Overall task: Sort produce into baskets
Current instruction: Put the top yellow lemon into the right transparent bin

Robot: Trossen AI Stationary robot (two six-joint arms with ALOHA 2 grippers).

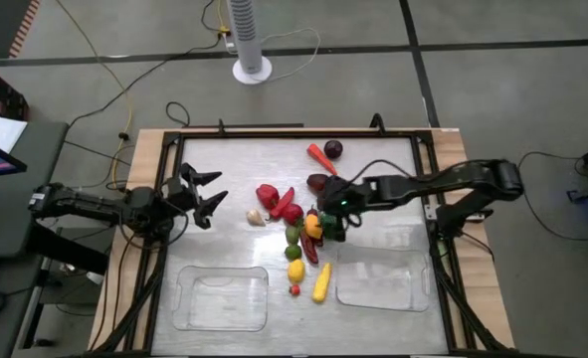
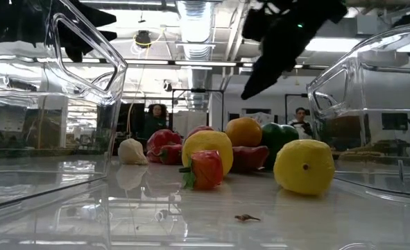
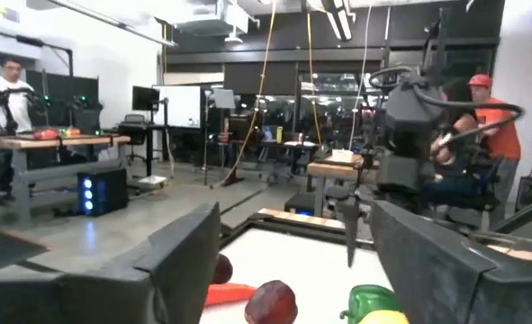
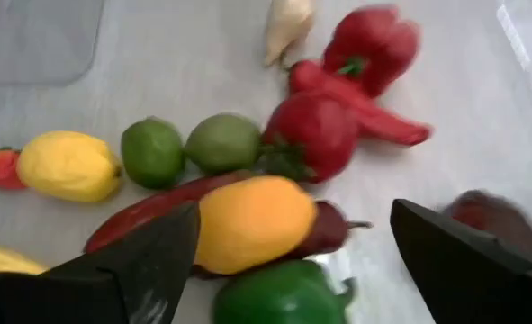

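You see a red pepper [image 4: 374, 40], a yellow lemon [image 4: 67, 165], two green limes [image 4: 153, 151], an orange fruit [image 4: 252, 220] and a green pepper [image 4: 279, 292]. At twelve o'clock lies an orange carrot [image 1: 321, 157] by a dark purple plum [image 1: 333, 149]. Both baskets [image 1: 221, 298] are clear; the table [image 1: 234, 164] is pale grey.

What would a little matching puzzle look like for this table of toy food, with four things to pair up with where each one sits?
Things:
1. garlic
2. corn
3. carrot
4. right gripper

Places:
A. far side of the table, beside a dark plum
B. between the two clear trays
C. open, hanging over the middle pile of produce
D. left edge of the pile, beside the red pepper

Pairs: 1-D, 2-B, 3-A, 4-C
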